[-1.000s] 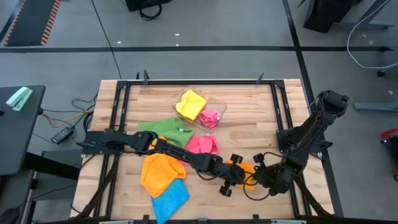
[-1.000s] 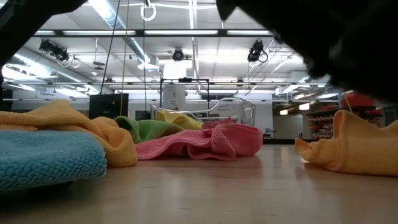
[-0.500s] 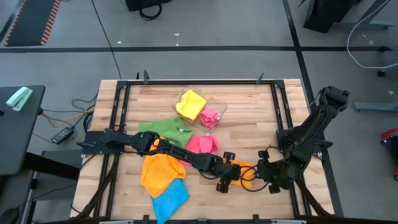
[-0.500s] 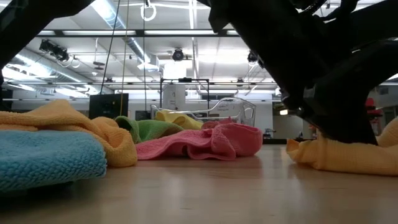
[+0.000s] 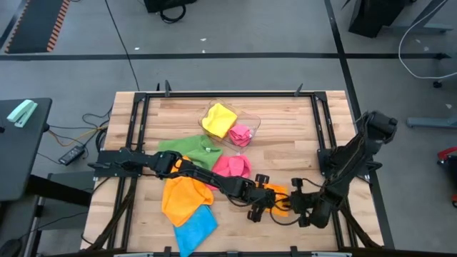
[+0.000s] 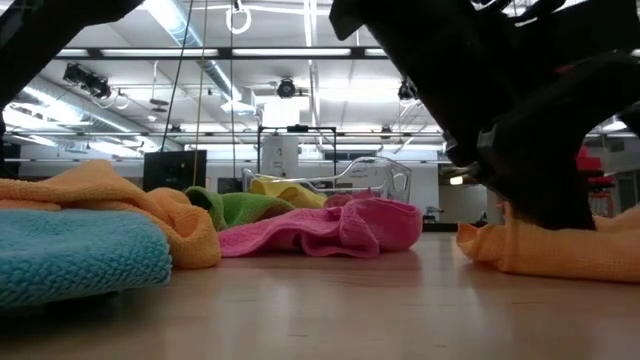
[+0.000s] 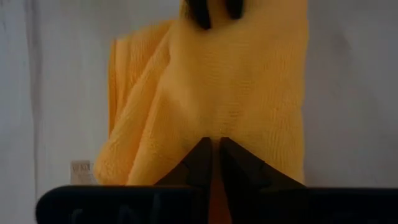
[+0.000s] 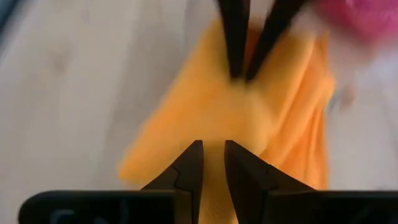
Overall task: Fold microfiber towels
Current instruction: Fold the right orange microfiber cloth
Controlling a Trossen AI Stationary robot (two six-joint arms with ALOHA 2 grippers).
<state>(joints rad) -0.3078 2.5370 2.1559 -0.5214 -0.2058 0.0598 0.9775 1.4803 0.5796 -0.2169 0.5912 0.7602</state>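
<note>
Both arms hide most of the small orange towel (image 5: 280,198) near the worktop's (image 5: 285,135) front edge, the left end effector (image 5: 263,208) clenched on it and the right end effector (image 5: 294,206) part open at it, bare wood behind.

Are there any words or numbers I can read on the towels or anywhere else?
None can be read.
Small white tag on the orange towel held by the left gripper: print too blurred to read.
Signs in the room behind the table: too small to read.
</note>
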